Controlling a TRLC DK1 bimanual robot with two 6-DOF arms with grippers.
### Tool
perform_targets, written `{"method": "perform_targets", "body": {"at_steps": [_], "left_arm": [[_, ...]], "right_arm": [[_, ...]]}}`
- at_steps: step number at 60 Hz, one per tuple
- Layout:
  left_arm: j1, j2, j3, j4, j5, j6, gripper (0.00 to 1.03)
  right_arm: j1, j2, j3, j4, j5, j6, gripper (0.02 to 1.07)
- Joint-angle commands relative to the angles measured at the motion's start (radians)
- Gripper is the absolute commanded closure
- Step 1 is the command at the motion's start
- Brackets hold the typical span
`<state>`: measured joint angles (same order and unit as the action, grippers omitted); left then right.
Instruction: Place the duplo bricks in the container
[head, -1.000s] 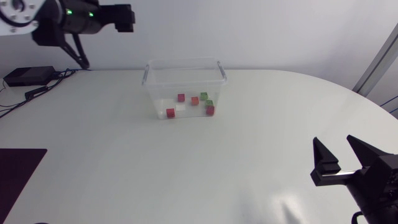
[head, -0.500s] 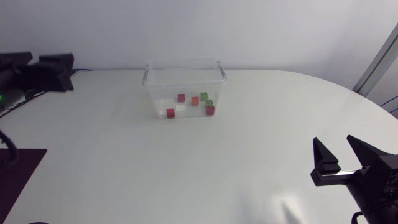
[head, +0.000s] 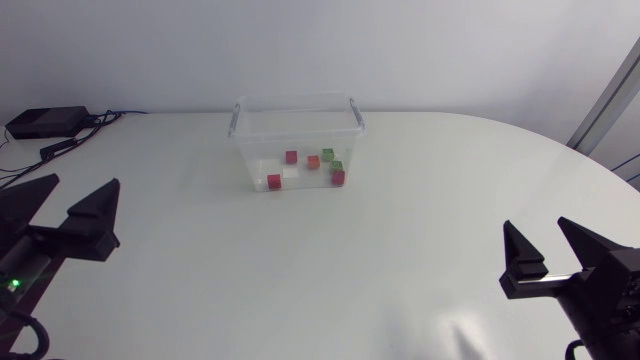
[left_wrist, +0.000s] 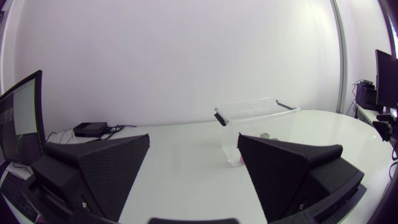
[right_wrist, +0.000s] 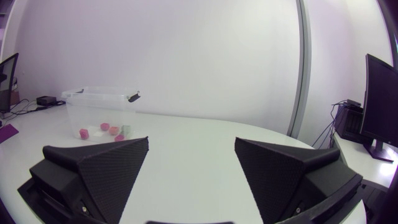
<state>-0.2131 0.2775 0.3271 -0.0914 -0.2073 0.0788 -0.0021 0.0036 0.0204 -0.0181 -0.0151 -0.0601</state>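
Container (head: 296, 101): clear tub, far middle of the table (head: 300, 270), well apart from both arms.
Bricks (head: 306, 166): red, green, perhaps one white, inside it. The left wrist view hides most.
Left gripper (head: 80, 185): fingers spread, empty.
Right gripper (head: 538, 228): spread, empty.

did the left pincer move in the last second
Yes: the left pincer dropped from the far side by the black box to the near left, further from the container.

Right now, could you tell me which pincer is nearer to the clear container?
Left, narrowly. The left pincer is off the clear container's front left; the right pincer is farther, front right.
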Motion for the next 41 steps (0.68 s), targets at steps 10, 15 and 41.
{"method": "perform_targets", "body": {"at_steps": [10,15,41], "left_arm": [[0.086,-0.111,-0.139,0.043,0.082,-0.039,0.04],[0.115,-0.149,-0.182,0.054,0.110,-0.048,0.04],[0.213,-0.278,-0.327,0.091,0.207,-0.079,0.04]], "right_arm": [[-0.001,-0.005,-0.020,0.013,0.007,0.029,0.07],[-0.001,-0.005,-0.020,0.015,0.009,0.036,0.07],[0.002,-0.004,-0.020,0.018,0.015,0.060,0.07]]}}
